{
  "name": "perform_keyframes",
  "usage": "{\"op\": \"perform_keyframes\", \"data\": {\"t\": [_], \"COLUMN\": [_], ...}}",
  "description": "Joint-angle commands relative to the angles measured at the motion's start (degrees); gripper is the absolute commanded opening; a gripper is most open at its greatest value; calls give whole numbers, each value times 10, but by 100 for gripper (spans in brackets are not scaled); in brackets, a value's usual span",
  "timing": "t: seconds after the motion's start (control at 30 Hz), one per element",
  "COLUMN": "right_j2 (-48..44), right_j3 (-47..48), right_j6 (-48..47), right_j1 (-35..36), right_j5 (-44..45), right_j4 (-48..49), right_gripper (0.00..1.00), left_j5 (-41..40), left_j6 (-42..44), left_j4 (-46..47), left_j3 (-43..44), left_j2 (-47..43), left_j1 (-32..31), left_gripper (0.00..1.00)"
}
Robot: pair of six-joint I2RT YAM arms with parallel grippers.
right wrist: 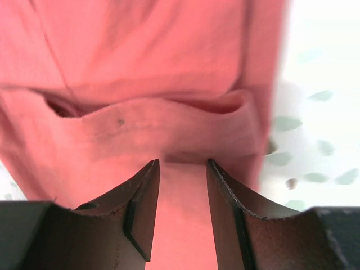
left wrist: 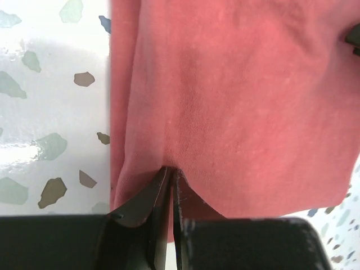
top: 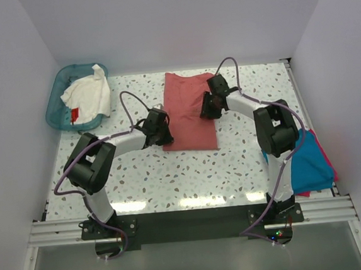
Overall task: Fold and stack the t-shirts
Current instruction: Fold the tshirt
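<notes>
The salmon-red t-shirt lies folded into a long strip in the middle of the table. My left gripper is at its near left edge, shut on a pinch of the salmon cloth; the jaws meet at the fabric. My right gripper is over the shirt's right side, open, with its tips against a rolled fold of the cloth. The white t-shirt with a small red tag lies in the basket. The folded teal-blue t-shirt lies on a pinkish-red one at the right.
The teal plastic basket stands at the far left corner. The speckled table has a raised rail along its right edge. White walls close in the back and both sides.
</notes>
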Motion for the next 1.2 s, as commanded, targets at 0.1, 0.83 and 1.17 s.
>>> {"op": "perform_keyframes", "data": {"t": [0.1, 0.83, 1.17], "right_j2": [10, -186, -390], "right_j3": [1, -295, -330], "right_j6": [22, -1, -6], "right_j1": [-28, -19, -19], "right_j5": [-31, -29, -1], "right_j4": [2, 76, -32], "right_gripper": [43, 47, 60], "left_j5": [-22, -11, -28], "left_j6": [-27, -117, -37], "left_j4": [17, 82, -30], "left_j3": [-39, -251, -228], "left_j2": [-6, -172, -313], "left_j1": [-4, -90, -89], "left_gripper": [11, 14, 53]}}
